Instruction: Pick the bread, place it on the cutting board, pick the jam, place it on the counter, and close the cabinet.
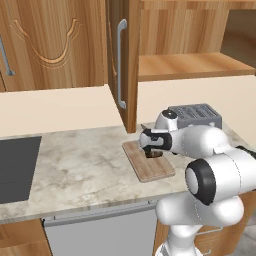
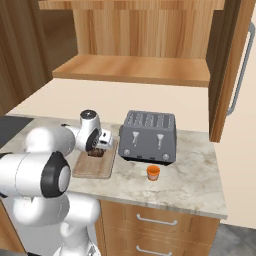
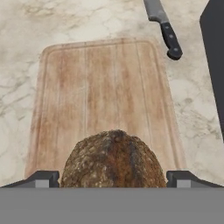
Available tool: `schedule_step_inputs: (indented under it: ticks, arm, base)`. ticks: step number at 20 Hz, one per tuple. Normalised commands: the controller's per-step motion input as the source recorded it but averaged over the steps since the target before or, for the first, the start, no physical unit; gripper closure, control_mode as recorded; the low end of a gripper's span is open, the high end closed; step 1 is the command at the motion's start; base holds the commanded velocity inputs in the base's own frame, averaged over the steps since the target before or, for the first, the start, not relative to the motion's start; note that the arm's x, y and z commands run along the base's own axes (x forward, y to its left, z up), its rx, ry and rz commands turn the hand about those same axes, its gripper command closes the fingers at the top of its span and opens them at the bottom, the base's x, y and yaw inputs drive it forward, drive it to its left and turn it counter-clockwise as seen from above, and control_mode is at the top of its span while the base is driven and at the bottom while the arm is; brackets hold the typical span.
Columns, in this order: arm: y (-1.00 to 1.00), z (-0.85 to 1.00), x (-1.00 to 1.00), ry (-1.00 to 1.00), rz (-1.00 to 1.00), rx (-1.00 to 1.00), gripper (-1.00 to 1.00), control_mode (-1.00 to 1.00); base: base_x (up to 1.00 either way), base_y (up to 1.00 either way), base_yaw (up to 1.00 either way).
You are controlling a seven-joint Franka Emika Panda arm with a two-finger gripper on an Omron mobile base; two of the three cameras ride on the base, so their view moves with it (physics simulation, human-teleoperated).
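While the cabinet (image 2: 150, 45) above the worktop (image 1: 80, 165) stands open with its doors swung out, its wooden shelf (image 2: 135, 70) is bare as far as it can be seen. On the worktop lies the cutting board (image 3: 105, 96), near the front edge and just left of the toaster (image 2: 148, 136). The bread (image 3: 113, 159) is over the board, toward its back end. The gripper (image 3: 113, 178) hangs low over the board with its fingers spread wide, one on each side of the bread; whether they touch it I cannot tell. The jam (image 2: 153, 172) stands on the worktop in front of the toaster, close to the front edge and well apart from the board. A knife (image 3: 162, 27) with a dark handle lies on the stone past the board's short edge, between the board and the toaster. A dark cooktop (image 1: 15, 167) is set into the worktop far to the left.
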Motion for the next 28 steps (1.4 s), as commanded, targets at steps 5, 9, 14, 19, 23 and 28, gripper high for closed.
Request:
schedule_step_inputs:
  ticks: [5,9,14,19,23,28]
  arm:
    - [0.02,-0.19,0.14,0.00,0.00,-0.01,1.00,-1.00]
    - [0.00,-0.08,0.11,0.00,0.00,0.00,1.00,-1.00]
    - [0.00,-0.10,0.14,0.00,0.00,-0.01,1.00,-1.00]
    - [0.00,-0.12,0.10,0.00,0.00,0.00,1.00,-1.00]
    - [0.00,-0.15,0.01,0.00,0.00,0.00,1.00,-1.00]
    - [0.00,-0.02,0.00,0.00,0.00,0.00,1.00,-1.00]
  base:
    - [0.00,0.00,0.00]
    - [0.00,0.00,0.00]
    - [0.00,0.00,0.00]
    - [0.00,0.00,0.00]
    - [0.00,0.00,0.00]
    - [0.00,0.00,0.00]
